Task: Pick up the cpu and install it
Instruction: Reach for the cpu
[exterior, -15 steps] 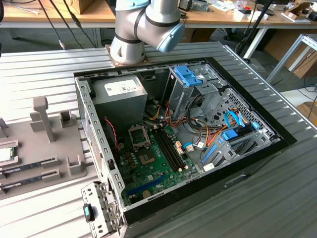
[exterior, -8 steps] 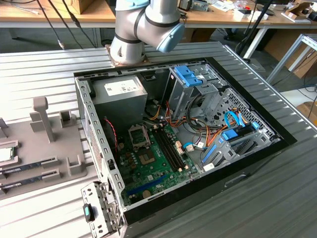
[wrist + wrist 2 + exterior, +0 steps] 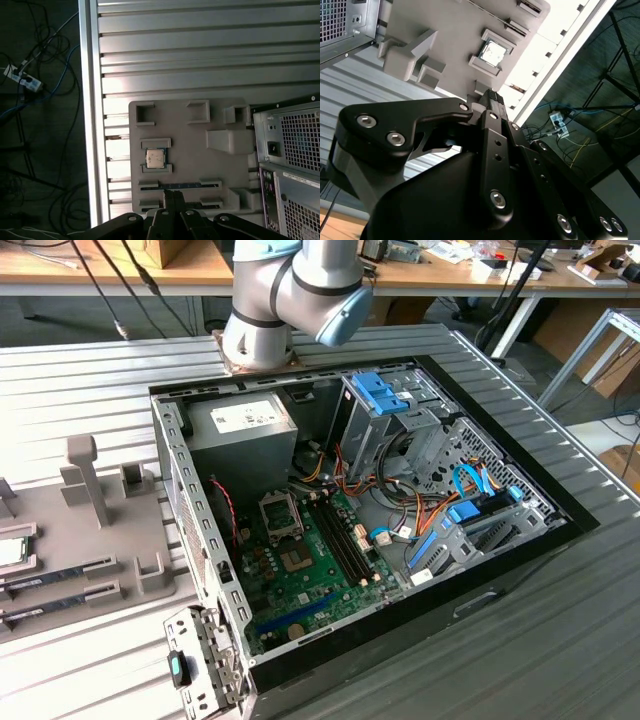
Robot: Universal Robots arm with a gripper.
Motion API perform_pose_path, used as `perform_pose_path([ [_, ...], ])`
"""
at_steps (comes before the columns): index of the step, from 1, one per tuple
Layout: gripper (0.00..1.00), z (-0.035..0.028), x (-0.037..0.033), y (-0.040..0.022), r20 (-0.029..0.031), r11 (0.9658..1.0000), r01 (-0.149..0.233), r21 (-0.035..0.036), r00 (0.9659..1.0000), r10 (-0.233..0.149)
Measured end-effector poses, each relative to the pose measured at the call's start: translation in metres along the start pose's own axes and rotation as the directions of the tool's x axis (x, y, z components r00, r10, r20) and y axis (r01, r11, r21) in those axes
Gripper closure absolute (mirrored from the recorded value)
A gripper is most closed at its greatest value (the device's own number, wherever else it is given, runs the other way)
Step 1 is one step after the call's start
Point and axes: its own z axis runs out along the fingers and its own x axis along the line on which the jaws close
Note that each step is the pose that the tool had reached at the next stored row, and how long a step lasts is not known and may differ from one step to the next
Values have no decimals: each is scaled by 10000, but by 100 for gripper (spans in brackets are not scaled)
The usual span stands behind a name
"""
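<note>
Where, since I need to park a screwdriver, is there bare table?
The ribbed table is bare at the exterior view's right, beside the case, and between the tray and the arm's base. Crowded: the tray, holding the cpu and memory sticks, and the case's inside.

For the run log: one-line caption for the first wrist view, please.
Gripper, jaws together, over the grey tray, where the cpu sits in its holder beside the computer case.
</note>
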Motion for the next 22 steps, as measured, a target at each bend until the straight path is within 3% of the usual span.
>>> perform_pose_path([
  [7, 89, 5, 43, -1, 2, 10000, 0, -1, 10000, 0],
  [14, 89, 15, 47, 62, 0, 10000, 0, 0, 10000, 0],
  [22, 89, 87, 51, 95, -2, 10000, 0, 1, 10000, 0],
])
